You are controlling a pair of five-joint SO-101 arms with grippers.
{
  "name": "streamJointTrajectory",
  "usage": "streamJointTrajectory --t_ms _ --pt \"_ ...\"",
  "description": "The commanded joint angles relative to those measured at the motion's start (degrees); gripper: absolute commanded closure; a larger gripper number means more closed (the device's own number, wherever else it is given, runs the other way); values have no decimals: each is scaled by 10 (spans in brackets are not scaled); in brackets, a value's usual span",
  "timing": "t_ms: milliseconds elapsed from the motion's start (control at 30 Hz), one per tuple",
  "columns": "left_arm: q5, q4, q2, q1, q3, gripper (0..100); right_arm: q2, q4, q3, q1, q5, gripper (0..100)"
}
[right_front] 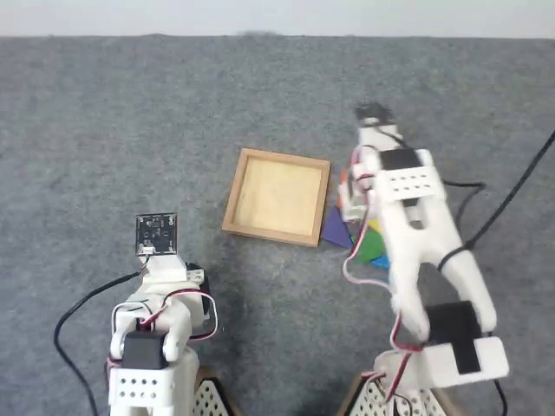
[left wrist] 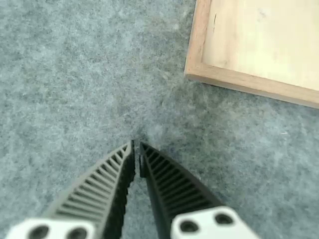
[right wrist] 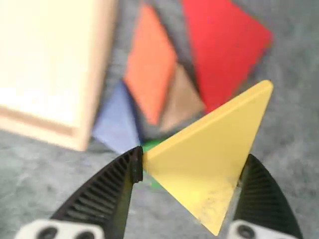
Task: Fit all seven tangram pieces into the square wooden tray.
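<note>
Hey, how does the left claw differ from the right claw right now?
The left claw is shut on nothing, tips together; the right claw is shut on the yellow triangle, which holds its tips apart. The left claw hangs over bare carpet by a corner of the wooden tray; the right claw hangs over the loose coloured pieces beside the tray. Both have black ribbed fingers and are outside the tray.
</note>
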Motion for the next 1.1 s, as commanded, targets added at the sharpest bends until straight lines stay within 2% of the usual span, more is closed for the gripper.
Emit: streamJointTrajectory --t_ms 0,167,433,533,667,767,867,1067 --pt "-9 3 -11 -4 -7 986 -24 -9 -43 -50 -10 749" --pt "-9 3 -11 -4 -7 986 70 -2 -153 -112 -11 749" --pt "-9 3 -11 -4 -7 986 270 84 -427 -190 5 749" --pt "-9 3 -11 -4 -7 986 340 116 -520 -193 107 747" --pt "-9 3 -11 -4 -7 986 422 161 -623 -185 280 747" --pt "-9 3 -11 -4 -7 986 473 173 -675 -175 369 747" --pt "-9 3 -11 -4 -7 986 509 173 -713 -175 431 747" --pt "-9 3 -11 -4 -7 986 531 182 -750 -182 501 747"
